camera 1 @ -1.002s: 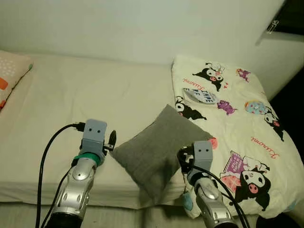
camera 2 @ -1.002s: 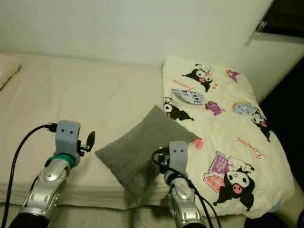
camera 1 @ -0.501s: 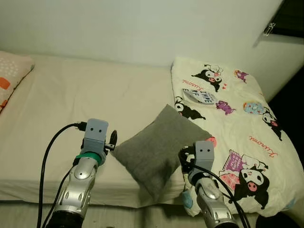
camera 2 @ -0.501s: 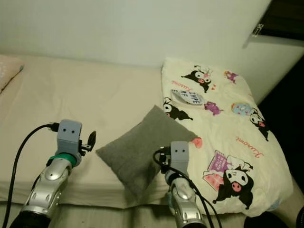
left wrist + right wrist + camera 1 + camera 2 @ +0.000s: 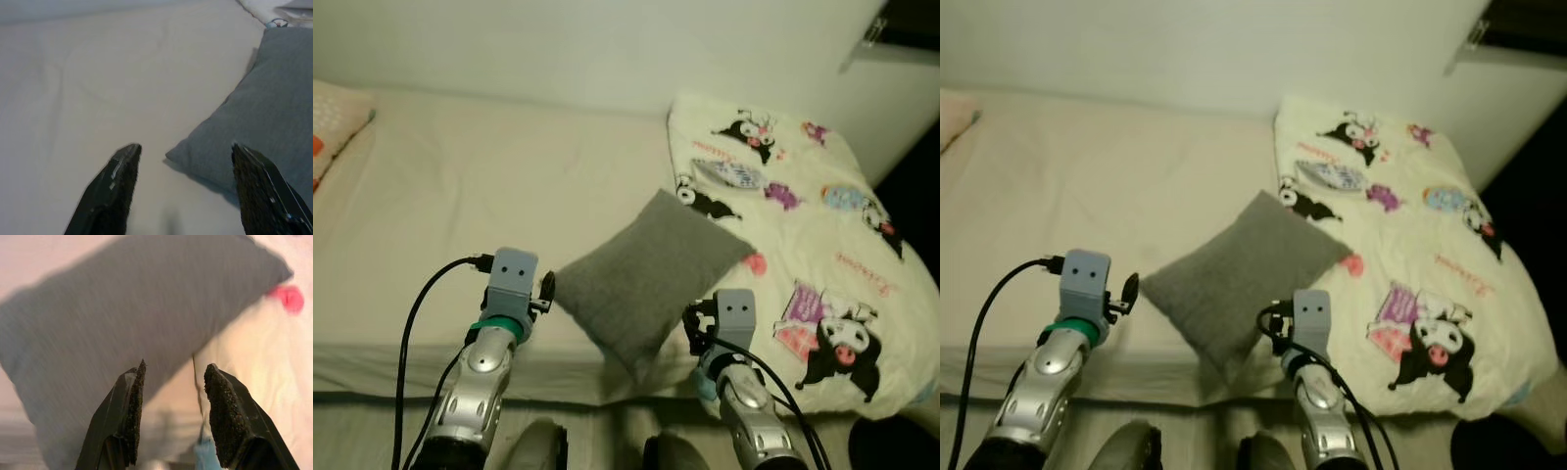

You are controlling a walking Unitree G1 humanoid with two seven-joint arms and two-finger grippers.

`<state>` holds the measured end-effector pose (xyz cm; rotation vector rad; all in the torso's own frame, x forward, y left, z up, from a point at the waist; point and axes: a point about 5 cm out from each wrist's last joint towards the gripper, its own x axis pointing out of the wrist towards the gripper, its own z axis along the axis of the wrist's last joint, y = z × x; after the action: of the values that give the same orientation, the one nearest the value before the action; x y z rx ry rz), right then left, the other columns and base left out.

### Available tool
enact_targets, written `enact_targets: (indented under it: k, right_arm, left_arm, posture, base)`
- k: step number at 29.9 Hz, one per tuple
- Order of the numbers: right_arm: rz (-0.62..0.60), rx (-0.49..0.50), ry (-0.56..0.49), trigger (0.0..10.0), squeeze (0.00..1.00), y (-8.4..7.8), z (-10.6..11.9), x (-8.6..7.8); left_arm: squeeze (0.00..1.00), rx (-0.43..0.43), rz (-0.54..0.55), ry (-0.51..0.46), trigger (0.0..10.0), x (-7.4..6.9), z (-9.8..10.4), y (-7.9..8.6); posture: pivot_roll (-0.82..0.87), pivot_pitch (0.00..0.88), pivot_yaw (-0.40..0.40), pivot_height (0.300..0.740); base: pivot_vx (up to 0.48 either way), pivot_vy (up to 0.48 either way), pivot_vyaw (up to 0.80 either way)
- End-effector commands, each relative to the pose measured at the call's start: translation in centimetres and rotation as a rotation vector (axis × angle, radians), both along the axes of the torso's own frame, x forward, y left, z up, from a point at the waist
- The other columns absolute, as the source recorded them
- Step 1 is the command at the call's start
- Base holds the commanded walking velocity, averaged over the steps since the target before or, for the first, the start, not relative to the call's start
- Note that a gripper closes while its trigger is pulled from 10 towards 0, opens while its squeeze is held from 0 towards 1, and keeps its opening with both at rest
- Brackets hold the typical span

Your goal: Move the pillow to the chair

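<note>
The pillow (image 5: 646, 279), grey and square, lies on the bed (image 5: 460, 206) near its front edge, turned so that one corner points toward the wall (image 5: 558, 44) and another toward the robot. Its right-hand corner rests on the edge of a cream duvet (image 5: 813, 245) printed with cartoon figures, which covers the bed to the pillow's right; a small red spot of that print shows just beside the pillow's corner. The bare cream sheet stretches away on the pillow's other side, and at the far end of it, well apart from the pillow, the corner of a patterned cushion (image 5: 335, 122) shows.

The left pincer (image 5: 183, 188) hovers just beside the pillow's left corner, its two black fingers (image 5: 110, 193) spread wide, with the corner lying between them and not touching either. The right pincer (image 5: 172, 418) is at the pillow's front right edge, above the seam where pillow and duvet meet, its fingers (image 5: 128, 418) also spread and holding nothing.
</note>
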<state>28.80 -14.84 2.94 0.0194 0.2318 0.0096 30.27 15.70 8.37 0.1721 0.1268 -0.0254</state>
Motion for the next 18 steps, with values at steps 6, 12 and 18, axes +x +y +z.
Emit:
enact_targets:
  k: [6,12,18]
  right_arm:
    - [-0.003,0.001,0.008,10.0,0.0,-0.3,-0.2,-0.3]
    - [0.047,0.03,0.031,10.0,0.0,0.3,-0.3,0.4]
    - [0.03,0.196,0.022,10.0,0.0,1.0,0.6,2.0]
  left_arm:
    - [0.0,-0.007,0.009,0.01,10.0,-0.3,-0.4,-0.1]
    - [0.0,-0.002,0.022,-0.003,10.0,-0.2,-0.2,0.0]
    - [0.0,0.004,0.047,-0.014,10.0,-0.6,-0.2,0.6]
  posture:
    - [0.09,0.042,-0.038,0.595]
    - [0.1,0.054,-0.048,0.595]
    - [0.1,0.065,-0.054,0.595]
  base:
    - [0.0,0.0,0.0]
    - [0.0,0.0,0.0]
    - [0.0,0.0,0.0]
